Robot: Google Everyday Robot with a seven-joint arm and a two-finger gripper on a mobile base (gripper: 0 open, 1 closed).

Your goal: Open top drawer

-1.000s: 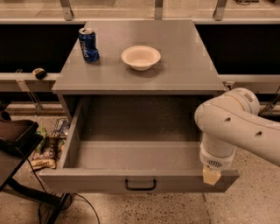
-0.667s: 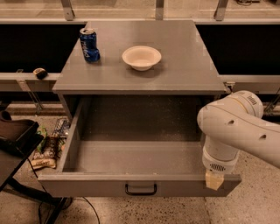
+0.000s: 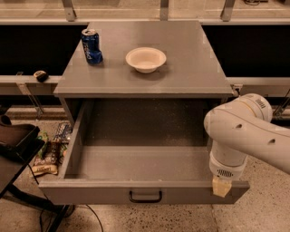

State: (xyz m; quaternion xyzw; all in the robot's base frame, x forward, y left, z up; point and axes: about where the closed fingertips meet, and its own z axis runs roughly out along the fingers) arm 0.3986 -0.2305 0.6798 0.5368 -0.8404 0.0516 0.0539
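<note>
Robot test lab or workshop floor, by the look of it. Landmark: grey cabinet (image 3: 195,63), plain and boxy, its top drawer (image 3: 136,165) pulled out. White robot arm (image 3: 242,129) right of cabinet, gripper (image 3: 221,186) at drawer's front right corner. Speckled concrete floor (image 3: 265,206) under cabinet. Metal uprights (image 3: 69,10) and long rail (image 3: 256,84) behind cabinet. Loose cable (image 3: 95,217) on floor at cabinet's front left. Snack packets (image 3: 50,152) piled left of cabinet. On cabinet top: blue can (image 3: 91,46), white bowl (image 3: 145,59).
</note>
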